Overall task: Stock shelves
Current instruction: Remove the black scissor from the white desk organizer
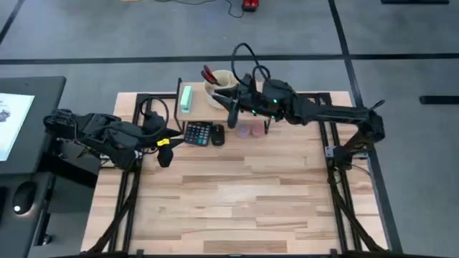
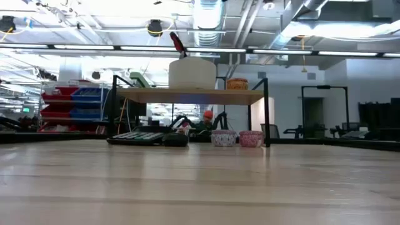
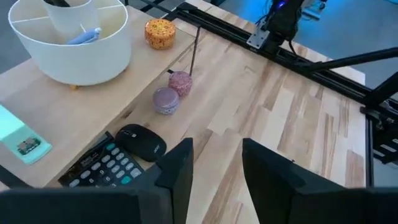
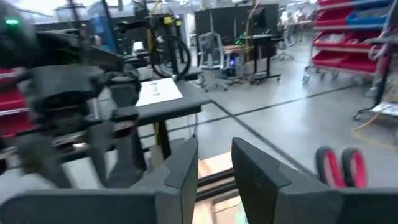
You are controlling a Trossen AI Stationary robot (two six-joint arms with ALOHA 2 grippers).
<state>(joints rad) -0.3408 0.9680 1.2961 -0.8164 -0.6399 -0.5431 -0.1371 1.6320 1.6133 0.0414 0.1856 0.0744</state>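
Your small light-wood riser shelf on black legs [image 1: 226, 107] stands at the bench's far edge. Your right gripper [image 1: 231, 109] hovers over it, fingers parted, empty; your left gripper [image 1: 163, 156] waits alongside, also released.

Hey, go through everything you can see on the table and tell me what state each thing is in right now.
Shelf: upright, partly stocked.
White organizer bowl: upright on the shelf.
Orange cup: on the shelf.
Two pink cups: on the table under the shelf.
Calculator: flat on the table.
Mouse: beside the calculator.
Left claw: open, empty.
Right claw: open, empty.
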